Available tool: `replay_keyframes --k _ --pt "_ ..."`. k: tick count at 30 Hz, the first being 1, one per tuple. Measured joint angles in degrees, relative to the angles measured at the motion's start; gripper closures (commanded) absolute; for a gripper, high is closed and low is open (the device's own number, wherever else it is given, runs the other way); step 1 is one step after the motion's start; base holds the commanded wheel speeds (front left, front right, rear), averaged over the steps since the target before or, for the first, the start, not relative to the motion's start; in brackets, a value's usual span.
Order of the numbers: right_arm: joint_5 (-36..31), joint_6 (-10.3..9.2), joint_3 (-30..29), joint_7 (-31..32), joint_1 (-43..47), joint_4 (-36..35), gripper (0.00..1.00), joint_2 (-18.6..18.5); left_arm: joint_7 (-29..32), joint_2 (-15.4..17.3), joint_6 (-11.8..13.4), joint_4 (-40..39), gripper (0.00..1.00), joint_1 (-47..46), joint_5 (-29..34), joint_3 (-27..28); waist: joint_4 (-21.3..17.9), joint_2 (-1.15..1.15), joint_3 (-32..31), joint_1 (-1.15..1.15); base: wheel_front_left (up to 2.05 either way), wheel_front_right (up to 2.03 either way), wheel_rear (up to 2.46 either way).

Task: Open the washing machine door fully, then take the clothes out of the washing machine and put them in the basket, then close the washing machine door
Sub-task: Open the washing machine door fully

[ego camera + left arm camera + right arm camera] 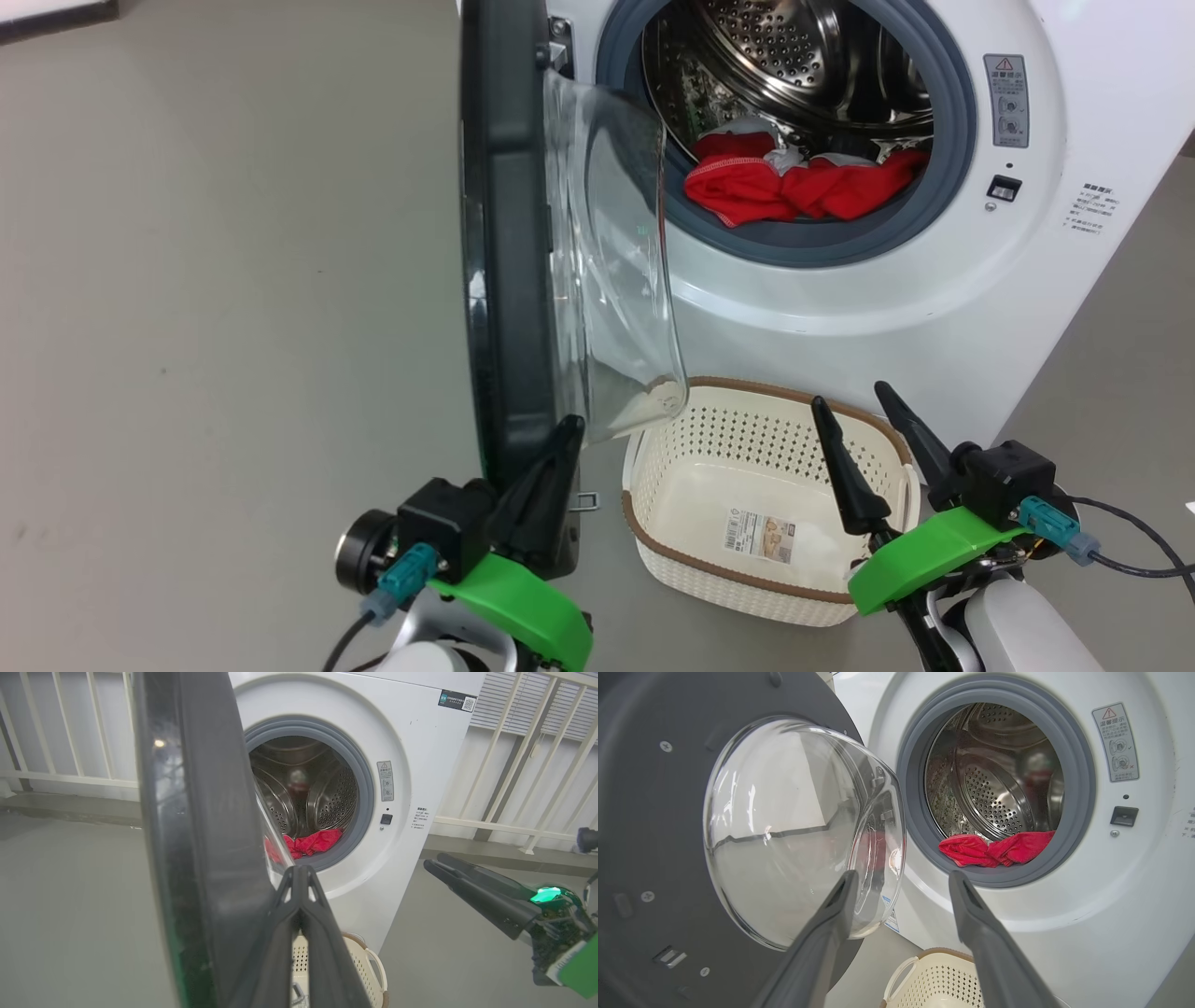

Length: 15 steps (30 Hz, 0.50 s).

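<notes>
Black fingers of the left tool [571, 427] are pressed together on nothing, their tips at the lower inside edge of the washing machine door [504, 233]; whether they touch it I cannot tell. The right tool [851, 397] stands spread wide and empty above the basket [728, 597].

The door is swung out roughly square to the front of the washing machine [840, 308], so the first step looks nearly or quite done, though it may take more swing. The red clothes [794, 187] lie in the drum's mouth, on the lower lip of the grey gasket, with others behind them in the drum. The basket holds nothing but its paper label, so emptying the drum and closing the door are both left.

The basket sits on the grey floor [233, 280], close against the foot of the machine, under the opening. The door's bulging window overhangs the basket's left rear corner and stands between the left tool and the drum. The right tool has an open line to the clothes.
</notes>
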Motion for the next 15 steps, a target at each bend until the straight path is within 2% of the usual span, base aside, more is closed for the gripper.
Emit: replay_keyframes --k 7,15 --pt "0.00 0.00 -0.01 0.00 0.00 0.14 0.00 0.00 0.35 1.22 3.86 -1.30 1.00 0.41 0.00 2.66 0.13 0.00 0.30 0.00 0.00 0.00 0.00" --pt "-0.01 0.00 0.02 0.00 0.00 0.11 0.00 0.00 0.90 3.52 6.88 -3.64 1.00 1.78 -0.12 6.54 -0.04 0.00 1.19 0.00 0.00 0.00 0.00"
